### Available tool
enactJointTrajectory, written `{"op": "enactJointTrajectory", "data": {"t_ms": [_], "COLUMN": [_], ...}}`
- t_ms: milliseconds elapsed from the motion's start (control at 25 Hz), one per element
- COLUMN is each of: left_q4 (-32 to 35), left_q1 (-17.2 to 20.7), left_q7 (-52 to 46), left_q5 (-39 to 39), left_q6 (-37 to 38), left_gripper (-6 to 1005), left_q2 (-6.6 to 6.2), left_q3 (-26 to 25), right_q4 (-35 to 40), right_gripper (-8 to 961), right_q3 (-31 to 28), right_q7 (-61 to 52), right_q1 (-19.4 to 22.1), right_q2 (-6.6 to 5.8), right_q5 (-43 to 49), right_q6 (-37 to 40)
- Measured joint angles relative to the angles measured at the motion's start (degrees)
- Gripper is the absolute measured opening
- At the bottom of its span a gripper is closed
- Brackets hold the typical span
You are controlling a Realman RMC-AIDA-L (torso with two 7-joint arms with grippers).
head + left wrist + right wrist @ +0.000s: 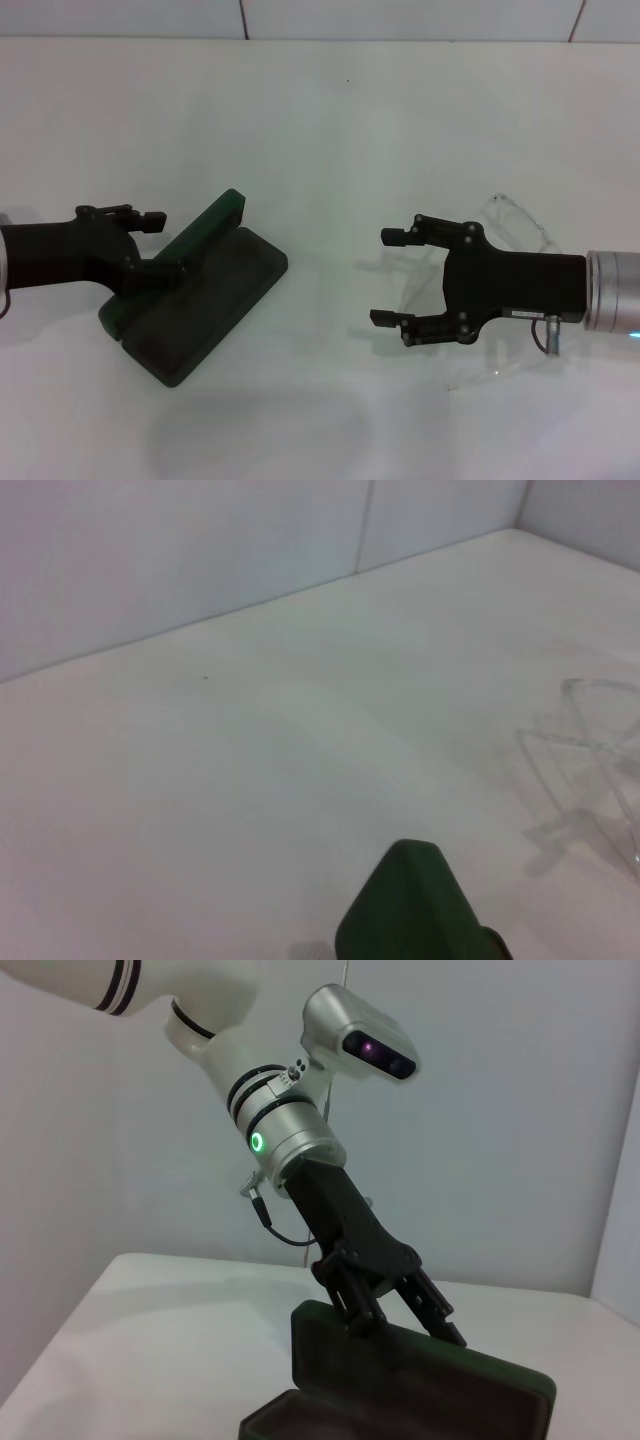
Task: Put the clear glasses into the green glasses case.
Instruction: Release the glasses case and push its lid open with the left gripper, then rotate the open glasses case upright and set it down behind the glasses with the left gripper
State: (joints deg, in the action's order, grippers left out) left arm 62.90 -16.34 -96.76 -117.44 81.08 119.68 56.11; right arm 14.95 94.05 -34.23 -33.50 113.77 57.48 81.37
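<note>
Under the right end effector (392, 278), jaws apart, lie the clear plastic wraparound glasses (515, 225) on the white desk (330, 130); transparency risks a misjudged grasp. Left end effector (165, 245) is at the lid of the open dark green clamshell case (215, 290), jaws apart; it could slip.

Left wrist: the lid's corner, glasses (600, 750) beyond.

Right wrist: the left end effector (405, 1325) open at the lid over the case (420, 1390).

White table (330, 130), smooth and matte, fills the work area. Pale panelled wall (400, 18) runs along its far edge, with thin dark vertical seams between panels. Lighting is even and diffuse; soft shadows lie on the tabletop.
</note>
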Motion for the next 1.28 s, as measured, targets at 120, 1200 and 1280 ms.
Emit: {"op": "enactJointTrajectory", "data": {"t_ms": [120, 1200, 1280], "left_q4": [-0.12, -0.43, -0.79], "left_q1": [-0.15, -3.33, -5.28], "left_q7": [-0.19, -0.30, 0.70], "left_q5": [-0.08, -0.27, -0.28], "left_q6": [-0.37, -0.19, -0.56], "left_gripper": [824, 216, 212], "left_q2": [0.00, -0.04, -0.04], "left_q3": [-0.07, 1.72, 2.73], "right_q4": [0.00, -0.01, -0.01], "right_gripper": [834, 832, 832], "right_q3": [0.13, 0.39, 0.43], "right_q7": [0.01, 1.06, 1.37], "right_q1": [0.04, 0.52, 0.67], "right_q2": [-0.12, -0.82, -0.76], "right_q5": [0.00, 0.00, 0.06], "right_q6": [0.00, 0.39, 0.47]}}
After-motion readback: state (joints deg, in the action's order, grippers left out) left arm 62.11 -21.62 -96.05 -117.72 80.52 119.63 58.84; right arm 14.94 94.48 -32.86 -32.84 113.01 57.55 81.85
